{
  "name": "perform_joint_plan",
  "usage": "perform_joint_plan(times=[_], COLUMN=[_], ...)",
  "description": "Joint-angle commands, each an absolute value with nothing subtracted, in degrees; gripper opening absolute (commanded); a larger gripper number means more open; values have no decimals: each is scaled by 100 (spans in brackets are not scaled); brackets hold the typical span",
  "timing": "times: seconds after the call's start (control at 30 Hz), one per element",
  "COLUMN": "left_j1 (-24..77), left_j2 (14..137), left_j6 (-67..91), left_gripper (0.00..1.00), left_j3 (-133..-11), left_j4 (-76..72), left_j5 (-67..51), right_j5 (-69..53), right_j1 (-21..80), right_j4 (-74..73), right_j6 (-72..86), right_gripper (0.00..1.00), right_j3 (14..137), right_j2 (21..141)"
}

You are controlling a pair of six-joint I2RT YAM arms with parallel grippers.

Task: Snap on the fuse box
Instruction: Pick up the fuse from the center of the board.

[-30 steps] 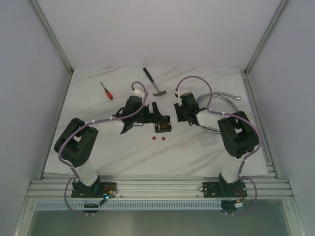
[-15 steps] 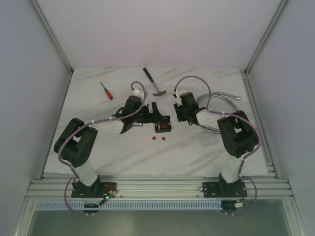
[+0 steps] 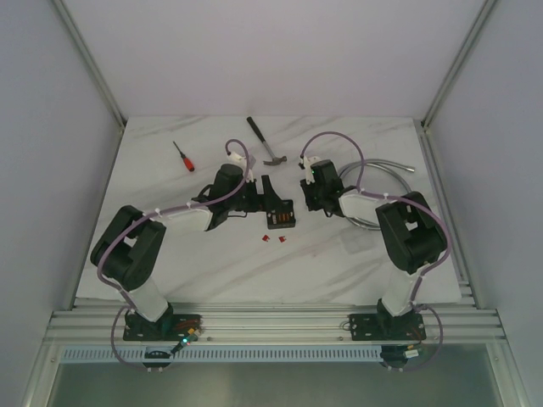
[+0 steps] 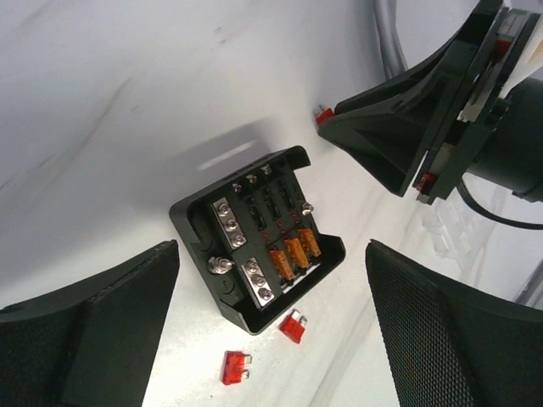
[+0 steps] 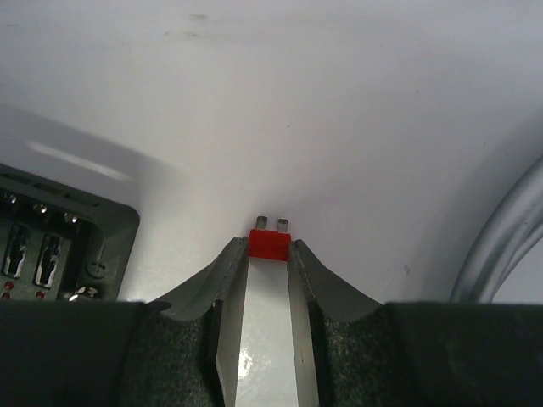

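Fuse box lies open on the table between both arms, and the right fingers pinch a fuse.

Top view: fuse box mid-table, left fingers just left of it, right fingers to its upper right; their grip is too small to read here. Left wrist: left fingers are spread wide and empty either side of the box, with orange fuses seated and loose red fuses beside it. Right wrist: right fingers are nipped on a red fuse, and the box is cut off at the left.
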State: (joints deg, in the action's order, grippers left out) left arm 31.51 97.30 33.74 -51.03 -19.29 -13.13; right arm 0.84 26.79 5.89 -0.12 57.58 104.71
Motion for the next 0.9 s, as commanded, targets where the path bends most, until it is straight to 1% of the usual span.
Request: perform_joint_plan(times=[0.0, 0.2, 0.47, 0.63, 0.87], left_j1=[3112, 2970, 2856, 2848, 2817], left_j2=[9540, 9434, 9372, 9320, 9310], left_j6=[3516, 3727, 4094, 4288, 4935], left_gripper=[99, 98, 95, 88, 76], left_j3=[-5102, -5063, -5210, -5295, -5178], left_j4=[-1949, -2060, -2109, -2152, -2680], left_j5=[-1577, -1896, -2492, -2728, -2925], right_j5=[-155, -462, -1500, -2013, -2619], right_j1=[2708, 2707, 2796, 2899, 3026], right_j4=[411, 441, 619, 796, 1052], right_j6=[-76, -138, -355, -455, -486], right_gripper=[24, 24, 24, 24, 25], right_j3=[5511, 5352, 5158, 5085, 5063], right_j2=[10182, 9667, 8874, 8424, 8297])
